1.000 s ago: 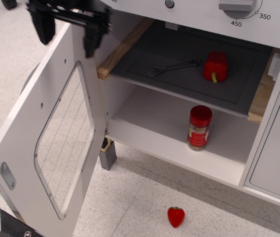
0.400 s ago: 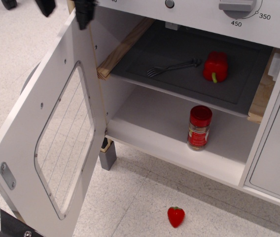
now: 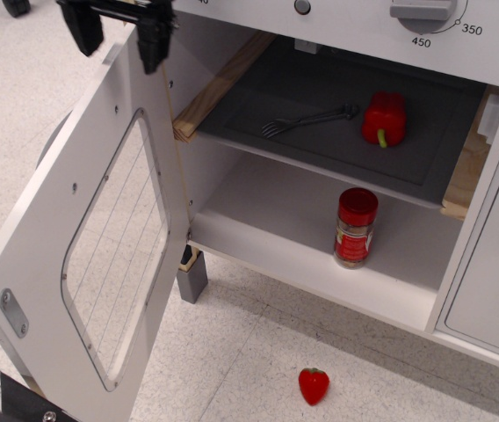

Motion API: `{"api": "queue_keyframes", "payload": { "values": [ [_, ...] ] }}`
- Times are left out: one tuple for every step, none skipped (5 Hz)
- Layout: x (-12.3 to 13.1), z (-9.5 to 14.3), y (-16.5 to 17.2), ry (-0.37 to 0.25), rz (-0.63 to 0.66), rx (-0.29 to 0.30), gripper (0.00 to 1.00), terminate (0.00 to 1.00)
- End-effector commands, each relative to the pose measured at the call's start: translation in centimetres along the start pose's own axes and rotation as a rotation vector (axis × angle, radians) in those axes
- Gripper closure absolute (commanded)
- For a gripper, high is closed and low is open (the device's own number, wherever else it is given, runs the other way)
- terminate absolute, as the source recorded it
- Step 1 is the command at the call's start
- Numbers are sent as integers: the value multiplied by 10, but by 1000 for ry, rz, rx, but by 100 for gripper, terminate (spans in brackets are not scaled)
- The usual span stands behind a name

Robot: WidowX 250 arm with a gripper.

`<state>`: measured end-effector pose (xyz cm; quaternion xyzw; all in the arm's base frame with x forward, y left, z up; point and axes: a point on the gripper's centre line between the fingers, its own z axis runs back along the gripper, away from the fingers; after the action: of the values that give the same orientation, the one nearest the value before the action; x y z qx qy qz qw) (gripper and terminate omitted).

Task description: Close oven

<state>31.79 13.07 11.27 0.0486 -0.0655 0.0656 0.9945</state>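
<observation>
The gripper is dropping back down over the top edge of the oven door after lifting almost out of view a moment ago. Its jaws are standing open, one on each side of the panel. The oven is standing wide open, door swung out to the left and unmoved, so closing is not yet underway.
</observation>
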Motion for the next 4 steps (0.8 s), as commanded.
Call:
{"api": "queue_keyframes", "payload": {
  "values": [
    [0,1,-14,-21,-30,-6,0,0],
    [-7,-1,-30,-15,-49,-35,0,0],
    [-14,1,-50,-25,-71,-69,0,0],
    [-10,6,-70,-44,-20,-102,0,0]
  ]
}}
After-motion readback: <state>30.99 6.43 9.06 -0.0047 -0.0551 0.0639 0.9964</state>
